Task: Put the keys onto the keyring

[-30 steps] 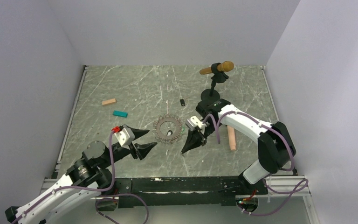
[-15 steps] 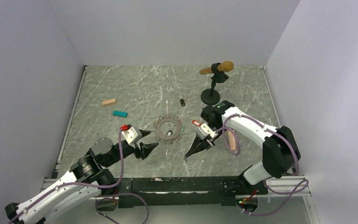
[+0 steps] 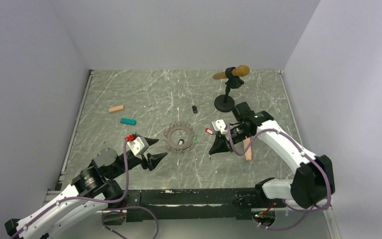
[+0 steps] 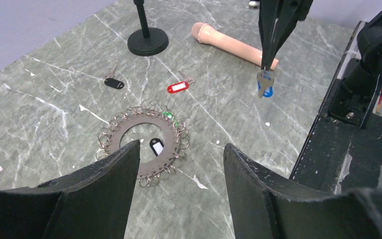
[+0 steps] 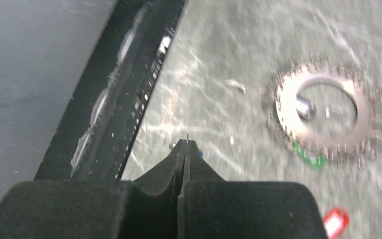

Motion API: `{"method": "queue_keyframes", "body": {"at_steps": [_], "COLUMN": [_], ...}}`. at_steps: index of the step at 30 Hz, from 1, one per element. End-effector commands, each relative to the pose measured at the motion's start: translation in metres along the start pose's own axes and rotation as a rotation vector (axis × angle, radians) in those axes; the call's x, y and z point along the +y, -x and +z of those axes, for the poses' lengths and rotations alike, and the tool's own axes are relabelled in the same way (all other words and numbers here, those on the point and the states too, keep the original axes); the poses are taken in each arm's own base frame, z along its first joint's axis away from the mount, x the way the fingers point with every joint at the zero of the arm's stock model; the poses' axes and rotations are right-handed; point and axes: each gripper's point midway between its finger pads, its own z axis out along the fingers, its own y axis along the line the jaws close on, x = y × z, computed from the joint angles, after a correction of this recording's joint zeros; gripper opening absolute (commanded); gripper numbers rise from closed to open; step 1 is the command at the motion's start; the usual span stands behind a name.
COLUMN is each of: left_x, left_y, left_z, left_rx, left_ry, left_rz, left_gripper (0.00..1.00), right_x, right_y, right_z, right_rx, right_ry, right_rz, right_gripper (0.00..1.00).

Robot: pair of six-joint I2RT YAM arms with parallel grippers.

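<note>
A: Where's the keyring?

B: Keyring (image 3: 179,138) lies flat mid-counter (image 3: 144,94) — a round band w/ small loops all round the rim. Green key (image 4: 168,114) sits at its R rim among the loops; can't tell if it's threaded on. A black tag (image 4: 156,146) lies inside the hole.

A: Other keys?

B: Red key (image 4: 178,87) is flat on the counter, just beyond the keyring toward the R side, not touching it. Blue key (image 4: 264,85) is in the R claw (image 4: 266,62).

A: How's that claw?

B: Pinched fully shut, pointing more sideways than down, tips on the key's metal end w/ the blue tag dangling below. It's to the R of the keyring, apart from it. R wrist cam is blurred; only a speck of blue shows by the tips.

A: L claw?

B: L claw (image 3: 162,147) gapes wide — nothing in it, touching nothing. It's high up, just beside the keyring's L side, aimed at it.

A: Rest?

B: Black stand (image 3: 224,103) at back R w/ a wooden-handled piece (image 3: 232,72) on top. Peach cylinder (image 4: 234,44) lies behind the R claw. Small black piece (image 3: 195,109) lies beyond the keyring. Teal block (image 3: 128,121) & tan block (image 3: 116,108) are off to the L.
</note>
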Motion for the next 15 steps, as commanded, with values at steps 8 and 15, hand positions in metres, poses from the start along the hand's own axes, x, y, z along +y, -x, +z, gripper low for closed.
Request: {"method": "queue_keyframes", "body": {"at_steps": [8,15], "left_x": [0.001,0.001], "left_y": [0.020,0.017], "left_z": [0.002,-0.004], "left_rx": [-0.034,-0.038], "left_ry": [-0.013,-0.010], "left_rz": [0.073,0.072], "left_gripper": [0.67,0.67], "right_x": [-0.016,-0.048], "right_y": [-0.096,-0.149], "right_z": [-0.084,-0.069], "right_rx": [0.435,0.533], "right_ry": [-0.533,-0.538], "right_rz": [0.382,0.552], "right_gripper": [0.00,0.00]}}
